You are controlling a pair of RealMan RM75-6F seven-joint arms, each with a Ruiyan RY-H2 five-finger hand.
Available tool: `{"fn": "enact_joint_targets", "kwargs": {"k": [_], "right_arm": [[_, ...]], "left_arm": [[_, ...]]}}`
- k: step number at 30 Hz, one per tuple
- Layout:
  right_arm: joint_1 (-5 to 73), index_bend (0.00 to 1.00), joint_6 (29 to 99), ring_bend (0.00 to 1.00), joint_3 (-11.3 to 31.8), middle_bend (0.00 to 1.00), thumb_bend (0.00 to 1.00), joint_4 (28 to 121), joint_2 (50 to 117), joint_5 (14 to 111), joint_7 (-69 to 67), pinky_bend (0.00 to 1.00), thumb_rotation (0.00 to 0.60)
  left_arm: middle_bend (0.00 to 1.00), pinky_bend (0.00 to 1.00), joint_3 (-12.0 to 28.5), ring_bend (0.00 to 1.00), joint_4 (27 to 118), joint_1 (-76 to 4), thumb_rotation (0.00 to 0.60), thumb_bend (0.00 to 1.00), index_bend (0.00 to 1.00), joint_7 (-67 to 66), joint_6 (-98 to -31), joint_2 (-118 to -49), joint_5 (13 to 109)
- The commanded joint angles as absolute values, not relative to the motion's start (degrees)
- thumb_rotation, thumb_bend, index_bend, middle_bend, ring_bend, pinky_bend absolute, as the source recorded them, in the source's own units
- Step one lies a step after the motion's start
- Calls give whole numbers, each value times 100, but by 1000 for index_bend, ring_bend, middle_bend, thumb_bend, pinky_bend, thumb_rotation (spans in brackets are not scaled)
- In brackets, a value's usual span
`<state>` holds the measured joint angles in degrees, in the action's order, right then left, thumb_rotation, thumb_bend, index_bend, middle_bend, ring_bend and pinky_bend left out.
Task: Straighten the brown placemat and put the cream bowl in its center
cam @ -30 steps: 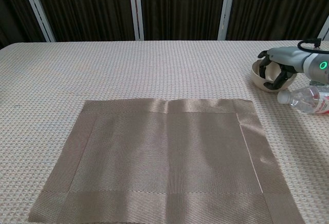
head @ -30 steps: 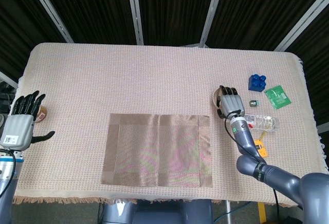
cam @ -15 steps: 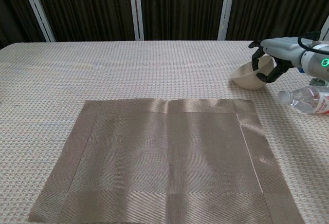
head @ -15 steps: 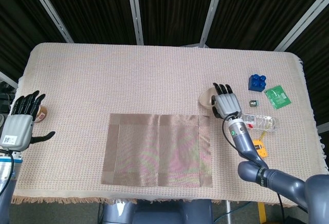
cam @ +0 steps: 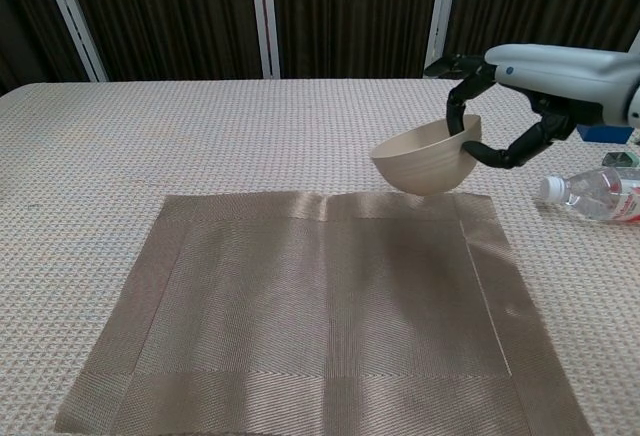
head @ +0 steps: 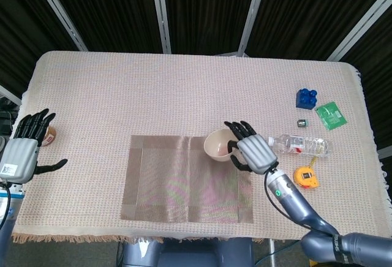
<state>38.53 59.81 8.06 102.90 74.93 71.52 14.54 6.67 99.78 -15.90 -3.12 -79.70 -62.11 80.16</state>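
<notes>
cream bowl (cam: 427, 156) held in right robot hand (cam: 520, 96), above placemat (cam: 320, 311)

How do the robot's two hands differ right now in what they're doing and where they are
The right hand grips the cream bowl by its rim, lifted over the brown placemat's far right part; the left hand holds nothing, fingers spread. The right hand is mid-table; the left hand sits at the table's left edge. Both have black fingers and grey backs.

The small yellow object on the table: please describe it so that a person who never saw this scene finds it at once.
Start at the brown placemat and go to the robot's right. Just past the right hand, below the lying clear plastic bottle, is the yellow tape measure. It is the only yellow thing there; the nearby block is blue and the packet green.
</notes>
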Motion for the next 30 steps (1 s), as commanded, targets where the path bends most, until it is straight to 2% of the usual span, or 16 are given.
{"fn": "enact_joint_targets", "kwargs": {"k": [1,9,21,30], "right_arm": [[3699,623,6082,0,603,2,442,10927,7269,7468,1395,0,600],[3936,629,5774,0,657,7,442,10849,7913,7222,1615,0,600],[4500,633,5604,0,1080,12,443,9755,9248,6655,2140,0,600],[4604,633,5450,0,1088,15,443,9081,9609,6518,1979,0,600]], "left_arm": [[0,0,645,0,10020,-1569,600,0,0,-258,-7987,-6171,8077],[0,0,610,0,10036,-1548,600,1,0,-186,-7972,-6129,8166],[0,0,643,0,9976,-1565,600,1,0,-149,-7804,-6117,7986],[0,0,677,0,9930,-1603,600,1,0,-243,-7677,-6154,7826]]}}
